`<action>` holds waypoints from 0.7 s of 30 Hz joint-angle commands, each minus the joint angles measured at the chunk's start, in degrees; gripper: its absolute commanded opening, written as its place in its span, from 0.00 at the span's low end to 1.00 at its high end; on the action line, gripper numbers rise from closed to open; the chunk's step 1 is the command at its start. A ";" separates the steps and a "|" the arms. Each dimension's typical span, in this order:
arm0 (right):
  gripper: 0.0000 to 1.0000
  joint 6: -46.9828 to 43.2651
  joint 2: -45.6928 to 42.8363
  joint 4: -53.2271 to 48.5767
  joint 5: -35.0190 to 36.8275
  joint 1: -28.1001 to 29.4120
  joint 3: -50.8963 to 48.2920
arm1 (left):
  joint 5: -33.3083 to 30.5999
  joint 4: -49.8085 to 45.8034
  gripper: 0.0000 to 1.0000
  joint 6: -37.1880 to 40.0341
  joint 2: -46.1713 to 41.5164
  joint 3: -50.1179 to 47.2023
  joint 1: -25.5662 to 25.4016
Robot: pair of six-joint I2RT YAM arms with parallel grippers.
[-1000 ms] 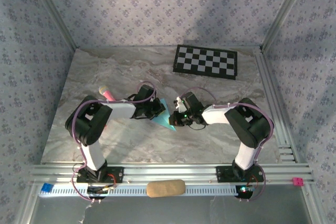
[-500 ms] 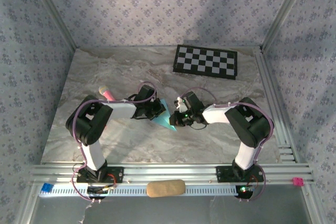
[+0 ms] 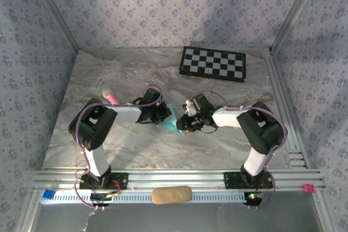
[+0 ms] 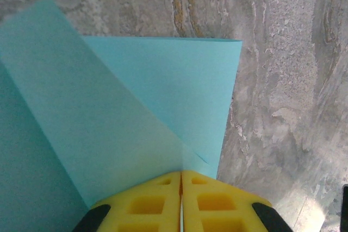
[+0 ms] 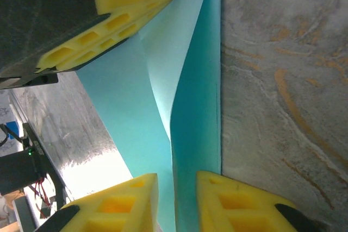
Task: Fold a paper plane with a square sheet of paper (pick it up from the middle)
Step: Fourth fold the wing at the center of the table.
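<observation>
**Two grippers, one flimsy blue sheet**

Quick notes on the paper. The square sheet of paper (image 4: 163,91) is partly folded, with a flap lying diagonally over the layer below. It sits right between the two grippers, on the marble counter (image 3: 136,69).

The left gripper (image 4: 181,180) is clamped shut on it. Its yellow pads are pressed together with the blue edge pinched at their tips, and the sheet fans out ahead of it. The right gripper (image 5: 176,186) has its jaws a little apart. A raised curl of paper stands in the gap and neither pad visibly presses it, so I'd call that loose, not a grip.

Handling guess: super light, thin and floppy. It likely creases the moment you squeeze it and probably slides on that smooth counter. It bows up where nothing holds it flat. I'd pinch at an edge or along a fold where the layers double up, keep one gripper as an anchor, and go gentle so it doesn't tear or crumple.

Writing: nothing readable. The paper is plain, no brand or label. The checkerboard mat (image 3: 213,63), well beyond both grippers, is just squares.
</observation>
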 commanded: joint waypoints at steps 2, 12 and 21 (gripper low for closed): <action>0.27 0.15 -0.39 -1.89 -2.04 -0.59 1.74 | -0.08 -0.70 0.10 1.49 1.61 0.58 -0.30; 0.29 2.35 2.40 0.54 -3.07 -0.99 3.04 | 0.05 -0.70 0.10 1.86 1.57 0.58 -0.48; 0.17 3.46 4.76 4.14 -5.27 -1.21 1.66 | 0.12 -0.76 0.10 1.67 1.78 0.80 -0.55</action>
